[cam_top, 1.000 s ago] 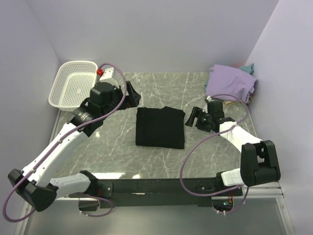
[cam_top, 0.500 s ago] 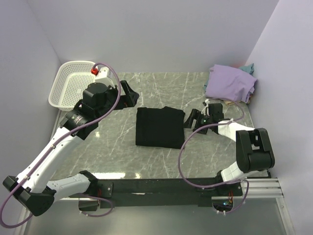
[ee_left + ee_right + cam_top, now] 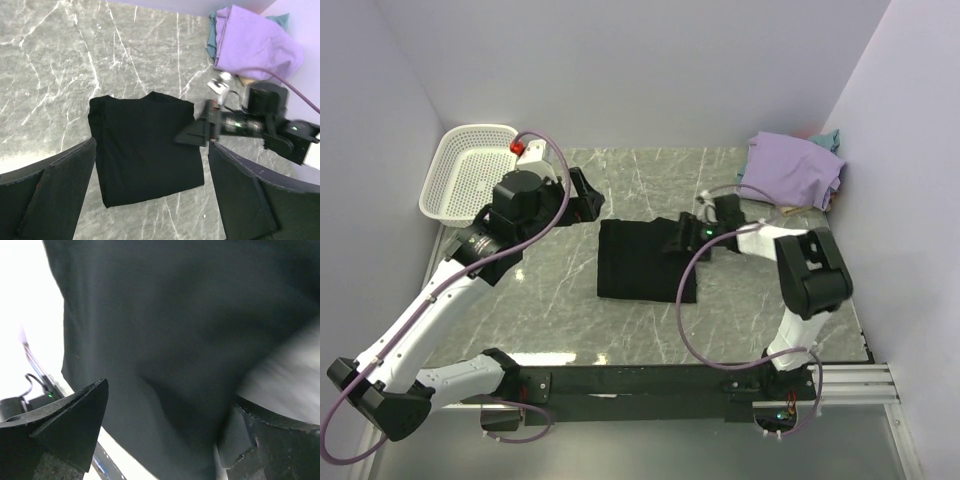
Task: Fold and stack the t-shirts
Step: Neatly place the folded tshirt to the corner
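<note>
Black t-shirt [image 3: 642,262] – folded into a compact rectangle, lying flat at the centre of the grey marbled table [image 3: 650,180]. From the left wrist view its neckline edge faces the far side of the table and no print is visible on the upper face. Lavender t-shirt [image 3: 792,170] – folded, on top of a stack in the far right corner, well apart from the black one. A teal t-shirt [image 3: 830,138] shows only as a small patch behind the lavender one and at its left edge.

Right gripper [image 3: 682,238]: low over the right-hand edge of the black t-shirt near its far corner, the arm reaching in from the right. In the right wrist view the two fingers [image 3: 65,425] stand wide apart with dark cloth filling the space between them. The jaws are spread, not pinching. Whether the tips touch the fabric cannot be told.

Left gripper [image 3: 588,197]: held above the table just beyond the shirt's far left corner, its jaws fully spread and holding nothing.

White perforated basket [image 3: 470,180]: at the far left corner, beside the left arm.
</note>
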Available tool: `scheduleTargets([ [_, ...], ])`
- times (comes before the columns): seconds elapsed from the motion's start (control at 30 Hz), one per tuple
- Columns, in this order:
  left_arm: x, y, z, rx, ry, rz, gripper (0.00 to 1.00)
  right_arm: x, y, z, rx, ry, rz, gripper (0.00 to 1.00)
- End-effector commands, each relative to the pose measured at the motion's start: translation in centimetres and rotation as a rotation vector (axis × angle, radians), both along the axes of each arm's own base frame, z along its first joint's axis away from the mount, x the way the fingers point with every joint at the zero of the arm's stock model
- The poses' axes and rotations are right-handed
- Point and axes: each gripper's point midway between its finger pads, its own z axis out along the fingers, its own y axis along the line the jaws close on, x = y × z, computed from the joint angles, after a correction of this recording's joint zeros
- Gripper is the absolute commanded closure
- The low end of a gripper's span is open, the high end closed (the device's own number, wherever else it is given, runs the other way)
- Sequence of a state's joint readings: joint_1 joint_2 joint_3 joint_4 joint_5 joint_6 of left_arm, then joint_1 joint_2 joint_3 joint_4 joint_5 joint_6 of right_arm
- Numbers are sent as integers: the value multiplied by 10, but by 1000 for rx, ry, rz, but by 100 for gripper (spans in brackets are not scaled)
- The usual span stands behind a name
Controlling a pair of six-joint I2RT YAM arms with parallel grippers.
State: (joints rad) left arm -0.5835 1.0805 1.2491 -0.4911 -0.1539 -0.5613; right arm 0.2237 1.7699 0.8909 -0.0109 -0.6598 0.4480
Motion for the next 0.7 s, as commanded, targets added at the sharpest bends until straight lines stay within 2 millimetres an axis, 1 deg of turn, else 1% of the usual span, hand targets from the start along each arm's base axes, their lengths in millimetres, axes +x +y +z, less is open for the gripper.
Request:
scheduleTargets([
  [0.0,4,1,-1,10,-10,1,1,-48,28,-64,-216,220,108,14],
  [0.03,3,2,-2,13,-6,3,0,-54,40,-67,-226,234,114,14],
  [0.07,2,4,-2,14,-7,9,1,-52,50,-68,-215,224,113,15],
  [0.1,2,6,-3,17,-7,16,1,-55,56,-74,-204,242,116,16],
  [0.13,0,8,0,15,-14,20,0,-57,63,-74,-184,261,108,20],
  [0.17,0,11,-3,21,-12,25,1,-57,72,-74,-167,244,116,33],
  [0.2,0,12,-4,22,-11,28,1,-61,74,-78,-155,255,114,51],
  [0.23,-1,14,-2,20,-17,31,1,-60,79,-76,-130,256,105,74],
  [0.27,-1,14,-3,22,-16,32,0,-55,84,-75,-112,231,104,90],
  [0.3,-1,14,-5,23,-14,27,1,-48,85,-70,-115,208,93,100],
  [0.33,-1,14,-5,21,-14,23,1,-41,87,-65,-115,178,94,100],
  [0.37,0,13,-7,21,-11,20,1,-27,93,-53,-103,131,94,100],
  [0.47,2,9,-9,7,-5,-2,1,8,94,-25,-116,34,47,100],
  [0.5,2,8,-10,5,-4,-6,0,38,91,-1,-105,-28,4,100],
  [0.53,3,6,-11,2,0,-14,1,52,88,12,-96,-53,-17,100],
  [0.57,3,3,-12,-5,2,-26,1,76,88,42,-73,-116,-43,100],
  [0.6,4,1,-10,-11,-2,-32,1,101,66,56,-96,-154,-119,100],
  [0.63,4,-1,-11,-13,1,-40,1,117,56,71,-101,-187,-152,100],
  [0.67,4,-3,-11,-18,2,-53,1,138,50,98,-83,-241,-182,100],
])
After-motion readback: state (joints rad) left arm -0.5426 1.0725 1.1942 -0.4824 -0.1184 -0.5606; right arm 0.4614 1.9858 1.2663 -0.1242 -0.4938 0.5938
